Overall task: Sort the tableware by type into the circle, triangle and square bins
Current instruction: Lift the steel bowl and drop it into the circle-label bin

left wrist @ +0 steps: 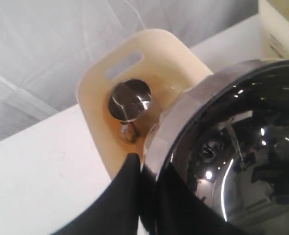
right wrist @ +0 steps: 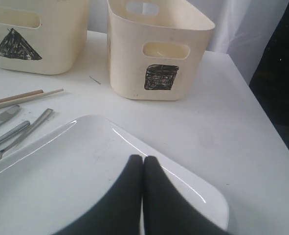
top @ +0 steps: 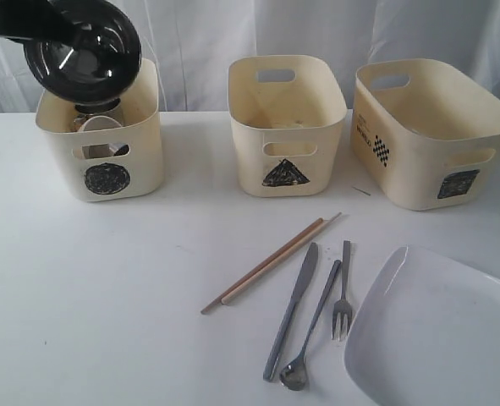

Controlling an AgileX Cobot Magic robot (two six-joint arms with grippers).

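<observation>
My left gripper (left wrist: 144, 164) is shut on the rim of the black bowl (top: 82, 51), which hangs tilted over the circle bin (top: 106, 148). Inside that bin stand a steel mug (left wrist: 129, 100) and something white (top: 99, 123) that I cannot identify. The triangle bin (top: 288, 127) and square bin (top: 427, 135) stand to the right. On the table lie wooden chopsticks (top: 266, 264), a knife (top: 292, 309), a spoon (top: 310, 330) and a fork (top: 343, 292). My right gripper (right wrist: 143, 159) is shut and holds nothing, just above the large white plate (right wrist: 61, 166).
A white curtain hangs behind the bins. The plate (top: 436, 338) ends short of the table's right edge. A tiny dark sliver (top: 361, 190) lies between the triangle and square bins. The table's right edge (right wrist: 276, 137) drops off beside the square bin (right wrist: 159, 54).
</observation>
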